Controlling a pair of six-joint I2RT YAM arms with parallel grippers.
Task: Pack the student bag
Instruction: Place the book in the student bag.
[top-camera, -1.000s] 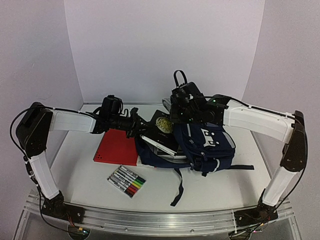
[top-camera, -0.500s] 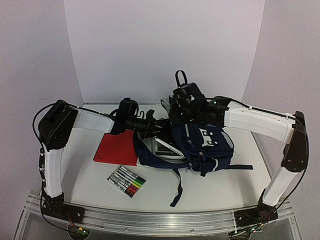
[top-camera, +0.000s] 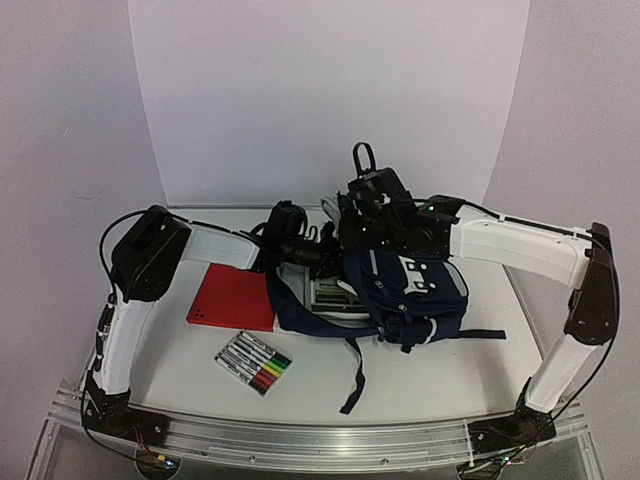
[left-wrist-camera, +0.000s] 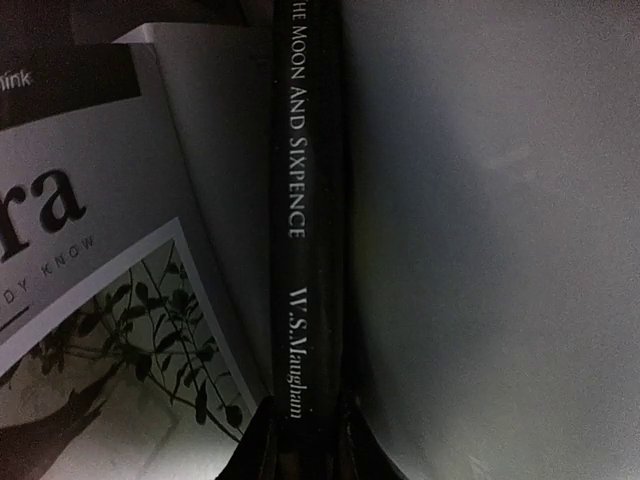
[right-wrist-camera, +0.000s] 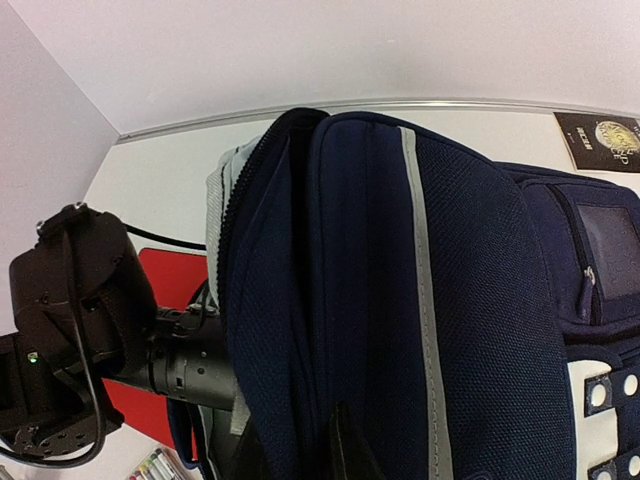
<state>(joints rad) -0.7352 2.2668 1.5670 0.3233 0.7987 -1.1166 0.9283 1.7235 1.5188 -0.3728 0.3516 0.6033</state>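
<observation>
The student bag (top-camera: 410, 285) lies mid-table (top-camera: 440, 370), its mouth facing left. The right gripper (right-wrist-camera: 300, 455) pinches the navy fabric at the mouth's rim and holds it up. The left gripper (left-wrist-camera: 305, 430) is inside the bag, clamped on the spine of a dark book (left-wrist-camera: 305, 200) beside a white book (left-wrist-camera: 100, 300). A red notebook (top-camera: 232, 296) and 1 marker pack (top-camera: 255, 362) lie left of the bag
</observation>
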